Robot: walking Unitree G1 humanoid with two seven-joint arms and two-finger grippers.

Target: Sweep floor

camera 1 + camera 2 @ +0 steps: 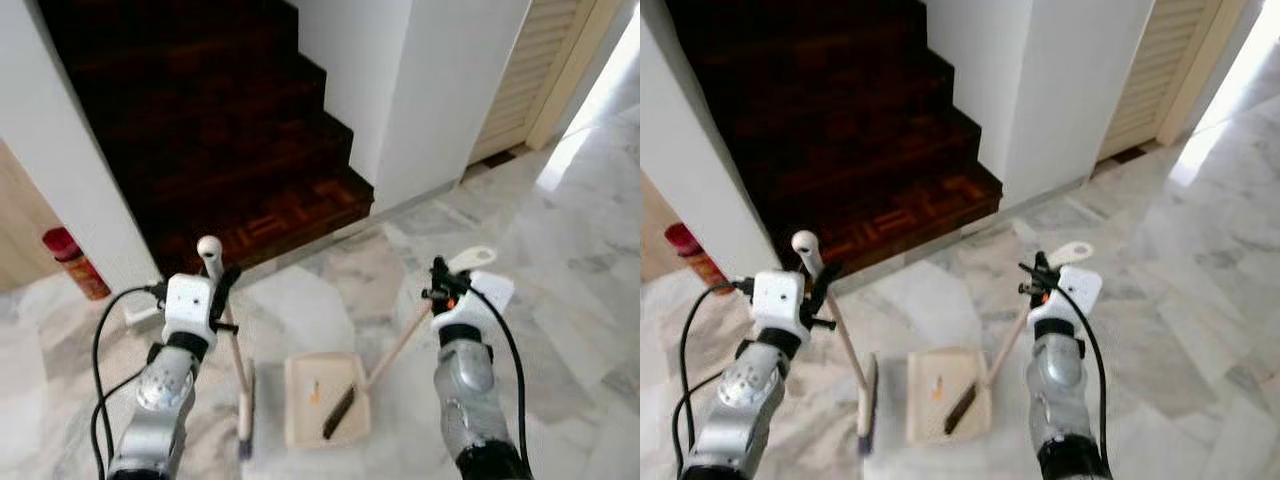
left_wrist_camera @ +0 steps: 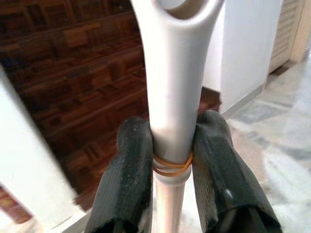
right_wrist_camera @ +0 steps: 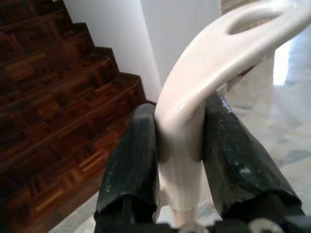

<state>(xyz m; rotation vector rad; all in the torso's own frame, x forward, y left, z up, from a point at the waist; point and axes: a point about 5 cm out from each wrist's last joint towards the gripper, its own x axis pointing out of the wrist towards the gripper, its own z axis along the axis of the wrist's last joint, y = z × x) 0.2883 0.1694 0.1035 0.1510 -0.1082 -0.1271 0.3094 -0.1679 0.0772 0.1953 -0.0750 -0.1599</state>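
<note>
**Both handles clamped, debris in the pan: slips and spills are the risk**

The left gripper (image 2: 171,160) is closed on the broom handle (image 2: 172,97), its two black padded fingers (image 2: 127,174) pinching the smooth cream plastic just above a rubber band wound round the shaft. The right gripper (image 3: 181,160) is likewise clamped on the curved, slotted top of the dustpan handle (image 3: 204,82).

Judged from here, both grips sit on glossy, rounded plastic, so either handle could twist or slide between the pads under sideways load. The dustpan's long thin stick gives the pan leverage; a tilt could tip the contents back out.

The broom (image 1: 243,400) stands nearly upright, its narrow brush head on the marble floor (image 1: 560,250) just beside the left edge of the dustpan (image 1: 325,400). The pan is a shallow cream rectangular tray holding a dark stick-like piece (image 1: 339,411) and a small orange scrap (image 1: 315,391). The floor is polished, veined grey-white. Dark parquet stairs (image 1: 220,130) rise beyond, and a red canister (image 1: 75,262) stands by the white wall.
</note>
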